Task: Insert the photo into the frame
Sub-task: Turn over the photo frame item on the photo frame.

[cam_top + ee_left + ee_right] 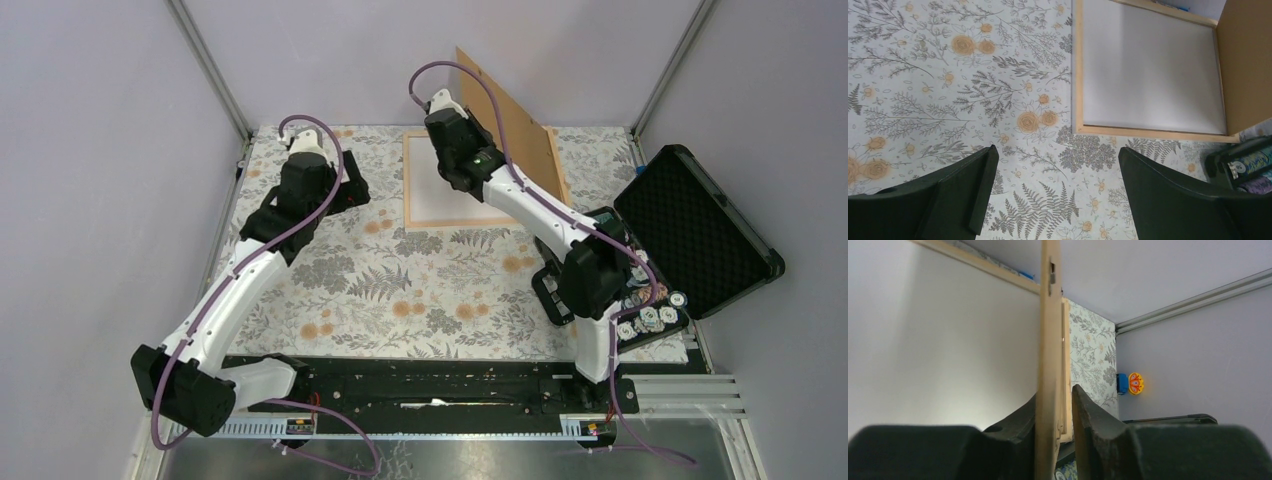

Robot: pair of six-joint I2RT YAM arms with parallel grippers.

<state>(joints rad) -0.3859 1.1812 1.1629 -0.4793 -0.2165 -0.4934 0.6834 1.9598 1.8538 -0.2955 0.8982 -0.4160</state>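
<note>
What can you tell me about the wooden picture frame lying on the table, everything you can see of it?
The frame is a rectangle of thin, light wood rails around a plain whitish panel. It lies flat on the floral cloth at the table's far middle. Its brown backing board stands tilted on edge along its right rail, pinched by the right gripper. The open left gripper is apart from it.

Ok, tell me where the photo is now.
I can't make out the photo. Top view, far centre: the brown backing board stands tilted along the frame's right side, held by the right gripper.
</note>
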